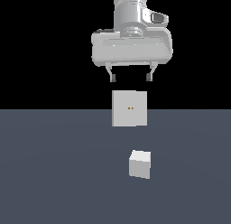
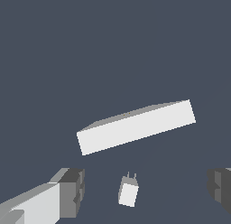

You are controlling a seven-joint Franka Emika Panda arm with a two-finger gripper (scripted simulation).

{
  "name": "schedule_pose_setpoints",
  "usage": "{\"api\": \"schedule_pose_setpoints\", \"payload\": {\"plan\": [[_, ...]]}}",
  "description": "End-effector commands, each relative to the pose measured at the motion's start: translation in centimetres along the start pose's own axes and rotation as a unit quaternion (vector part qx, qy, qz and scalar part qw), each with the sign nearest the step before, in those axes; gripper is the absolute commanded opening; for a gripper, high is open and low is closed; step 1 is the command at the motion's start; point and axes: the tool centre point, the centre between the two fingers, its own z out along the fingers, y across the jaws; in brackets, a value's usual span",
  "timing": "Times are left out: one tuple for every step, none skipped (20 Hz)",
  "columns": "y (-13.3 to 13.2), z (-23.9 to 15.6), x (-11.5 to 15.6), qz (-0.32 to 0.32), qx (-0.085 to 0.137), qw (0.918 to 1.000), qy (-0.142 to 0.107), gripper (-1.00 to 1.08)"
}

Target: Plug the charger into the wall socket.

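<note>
While your pincer (image 1: 131, 77) hangs spread and empty above the wall socket (image 1: 129, 109), the charger (image 1: 140, 164) sits on the grey floor (image 1: 54, 173) — apart from the socket, nearer the exterior camera.

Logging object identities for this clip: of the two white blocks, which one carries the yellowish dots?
The larger upright flat white square slab, the wall socket, shows two yellowish dots at its centre; the small white cube-like charger in front shows none.
</note>
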Motion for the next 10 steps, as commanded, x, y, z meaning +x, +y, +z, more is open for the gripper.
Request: {"api": "schedule_pose_setpoints", "payload": {"plan": [[0.0,0.0,0.0,0.000,0.000,1.0000,0.000,1.00],[0.0,0.0,0.0,0.000,0.000,1.0000,0.000,1.00],[0.0,0.1,-0.1,0.001,0.000,1.0000,0.000,1.00],[0.0,0.1,-0.1,0.001,0.000,1.0000,0.000,1.00],[0.0,0.2,-0.2,0.002,0.000,1.0000,0.000,1.00],[0.1,0.3,-0.4,0.004,0.000,1.0000,0.000,1.00],[0.1,0.5,-0.5,0.005,0.000,1.0000,0.000,1.00],[0.1,0.7,-0.7,0.007,0.000,1.0000,0.001,1.00],[0.2,0.9,-0.9,0.010,0.000,1.0000,0.001,1.00],[0.2,1.1,-1.2,0.012,0.000,0.9999,0.001,1.00]]}}
